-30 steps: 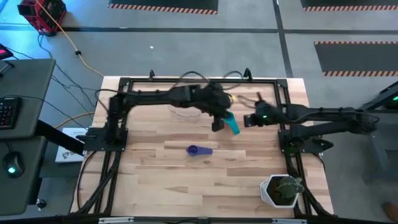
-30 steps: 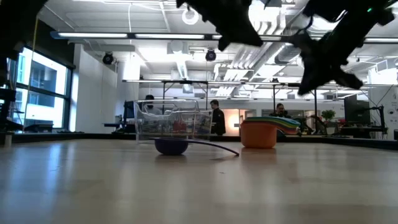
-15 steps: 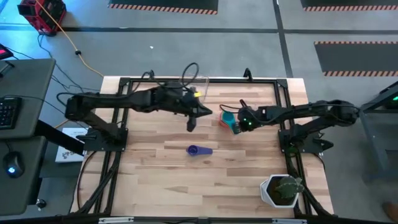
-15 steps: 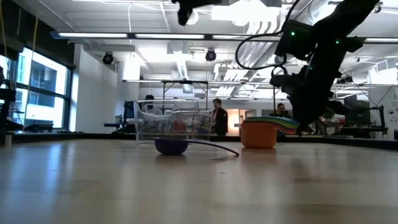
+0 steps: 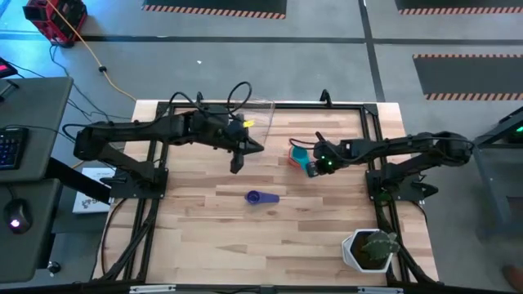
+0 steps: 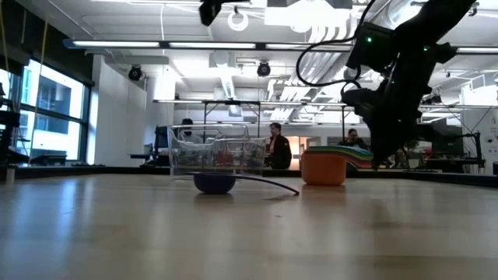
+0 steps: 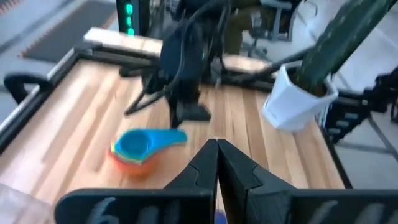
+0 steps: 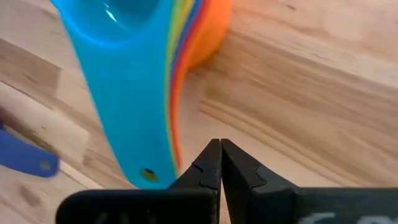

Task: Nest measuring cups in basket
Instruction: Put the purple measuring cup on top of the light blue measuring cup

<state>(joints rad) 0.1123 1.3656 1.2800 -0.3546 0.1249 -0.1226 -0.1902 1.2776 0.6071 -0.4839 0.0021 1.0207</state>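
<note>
A nested stack of measuring cups (image 5: 301, 157) stands on the table, orange at the bottom and blue on top (image 7: 140, 148), with its handles fanned toward the near right. The purple cup (image 5: 261, 197) sits alone nearer the front, bowl on the wood (image 6: 214, 183). The clear basket (image 5: 255, 108) stands at the far edge. My right gripper (image 8: 219, 149) is shut and low, just off the handles' free ends. My left gripper (image 7: 217, 149) is shut and raised, left of the stack (image 5: 237, 162). My right gripper comes in low from the table's right, its shut tips beside the free ends of the stacked handles (image 8: 177, 158). Whether they touch the handles, I cannot tell.
A white pot with a green plant (image 5: 372, 249) stands at the near right corner. A black frame (image 5: 163, 110) runs around the table's edges. Bare wood lies between the purple cup and the near edge. People show in the room behind the basket (image 6: 276, 148).
My left gripper has drawn away from the stack toward the table's left, staying high. My right gripper has come down and moved left toward the stack's handles, then held still. The cups and basket have stayed in place.
</note>
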